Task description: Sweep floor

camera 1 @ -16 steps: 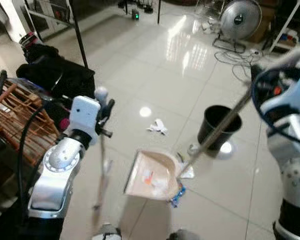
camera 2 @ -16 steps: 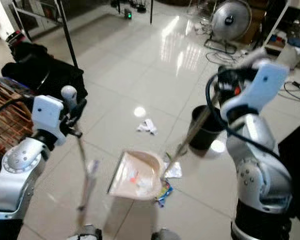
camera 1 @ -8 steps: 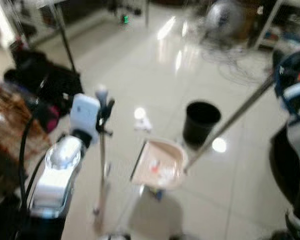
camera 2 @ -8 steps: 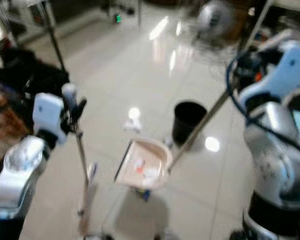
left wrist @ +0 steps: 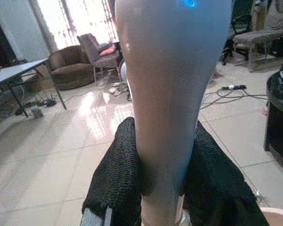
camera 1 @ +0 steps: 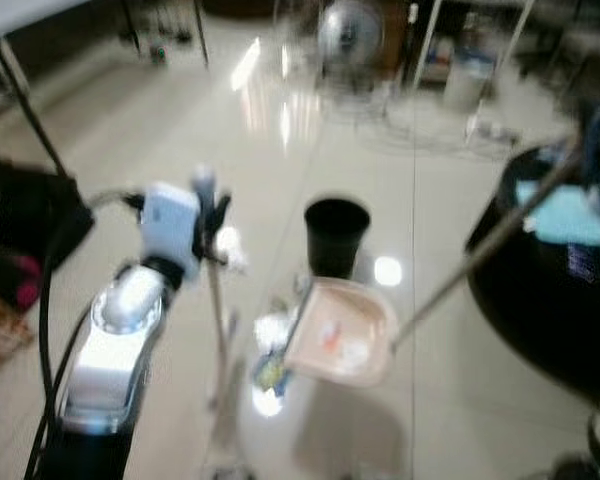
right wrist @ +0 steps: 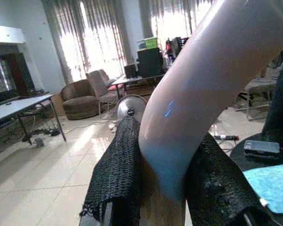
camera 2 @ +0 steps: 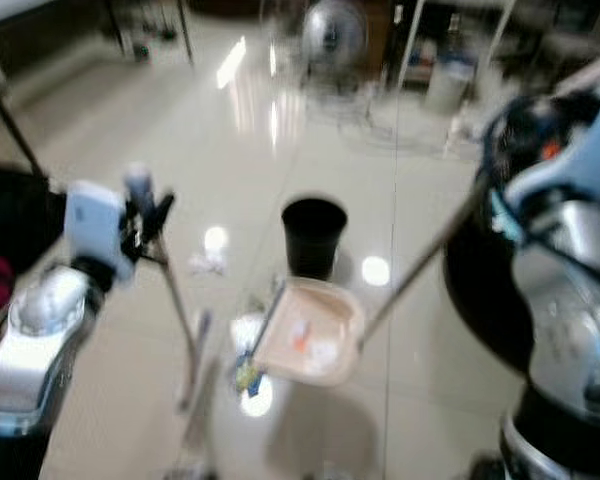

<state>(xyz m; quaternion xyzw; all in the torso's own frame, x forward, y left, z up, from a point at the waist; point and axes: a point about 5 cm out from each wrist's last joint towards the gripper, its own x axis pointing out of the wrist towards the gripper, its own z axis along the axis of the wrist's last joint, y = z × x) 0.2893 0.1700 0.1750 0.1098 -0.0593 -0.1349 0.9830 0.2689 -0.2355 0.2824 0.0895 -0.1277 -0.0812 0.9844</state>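
Note:
My left gripper is shut on the grey broom handle. The broom hangs upright a little above the floor in front of me. My right gripper is shut on the dustpan's long pale handle. The beige dustpan hangs tilted a little above the floor, with bits of white and orange litter in it. A black bin stands just beyond the pan. White paper and a blue-yellow wrapper lie on the tiles left of the pan. Another crumpled paper lies further left.
A round black table with a blue cloth stands close on the right. A fan, cables and shelving line the far side. Black bags lie at the left. Glossy tiles stretch open around the bin.
The whole view has swung right as I turn, and it is blurred. The dustpan has come off the wrapper and paper and now hangs nearer the bin. Both grippers keep their hold.

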